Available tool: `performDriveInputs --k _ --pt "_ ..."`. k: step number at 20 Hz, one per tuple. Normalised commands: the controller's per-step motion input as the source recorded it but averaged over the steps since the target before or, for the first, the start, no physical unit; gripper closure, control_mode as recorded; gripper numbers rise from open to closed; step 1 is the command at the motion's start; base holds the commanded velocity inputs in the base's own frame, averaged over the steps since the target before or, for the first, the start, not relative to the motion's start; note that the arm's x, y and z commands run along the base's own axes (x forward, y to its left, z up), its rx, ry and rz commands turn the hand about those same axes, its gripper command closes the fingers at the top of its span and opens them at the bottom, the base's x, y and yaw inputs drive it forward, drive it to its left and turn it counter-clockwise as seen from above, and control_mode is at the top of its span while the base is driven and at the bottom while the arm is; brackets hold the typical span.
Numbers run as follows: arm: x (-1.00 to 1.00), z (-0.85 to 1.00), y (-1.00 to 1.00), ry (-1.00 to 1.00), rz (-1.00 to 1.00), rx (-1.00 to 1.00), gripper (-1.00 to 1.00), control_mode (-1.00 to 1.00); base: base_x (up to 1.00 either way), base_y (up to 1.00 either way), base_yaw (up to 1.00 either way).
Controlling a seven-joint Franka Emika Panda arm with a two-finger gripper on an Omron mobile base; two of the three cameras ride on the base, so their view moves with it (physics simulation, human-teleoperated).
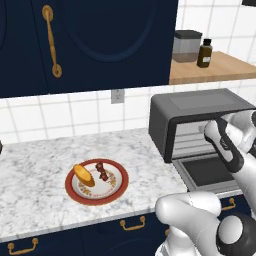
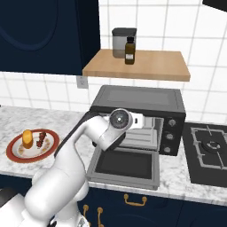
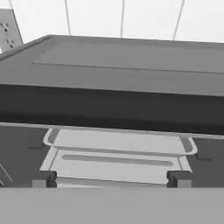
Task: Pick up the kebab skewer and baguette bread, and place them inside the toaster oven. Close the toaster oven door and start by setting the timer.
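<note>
You have the toaster oven (image 2: 138, 116) directly before the hand: a dark grey box with a flat matt top and round knobs down its right side, standing on the white-and-grey marbled counter (image 1: 35, 170). The toaster oven door (image 2: 126, 165) is dropped fully down and lies flat toward the counter edge, a dark frame around a dark glass panel. In the hand view you look into the open cavity, where a light metal rack (image 3: 118, 148) with rounded corners sits above a pale tray. The gripper (image 3: 109, 179) points at this opening; its two dark finger tips stand wide apart, as far as they go, and nothing is between them. The kebab skewer (image 1: 102, 171), a thin stick with small dark red and brown chunks, and the baguette bread (image 1: 84, 175), a small oblong golden piece, lie side by side on a round red-rimmed plate (image 1: 120, 189), well to the left of the oven. Between the plate and the oven the counter is bare marble, and the white arm is over the lowered door. Above the oven, a plain wooden shelf (image 2: 137, 65) carries a grey canister (image 2: 120, 42) and a small brown bottle (image 2: 129, 50) just before it. To the right of the oven lies a black cooktop (image 2: 208, 150). Dark blue cabinets (image 1: 100, 45) with a brass handle hang above the plate.
</note>
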Motion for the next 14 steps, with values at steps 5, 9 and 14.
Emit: performDriveInputs --k 5,9,14 --pt "0.37 -0.08 -0.46 -0.10 0.00 0.00 -1.00 -1.00 0.00 0.00 0.00" --pt "0.00 -0.36 -0.32 -0.01 0.00 0.00 -1.00 -1.00 0.00 0.00 0.00" --pt "0.00 -0.45 -0.09 -0.08 0.00 0.00 -1.00 -1.00 0.00 0.00 0.00"
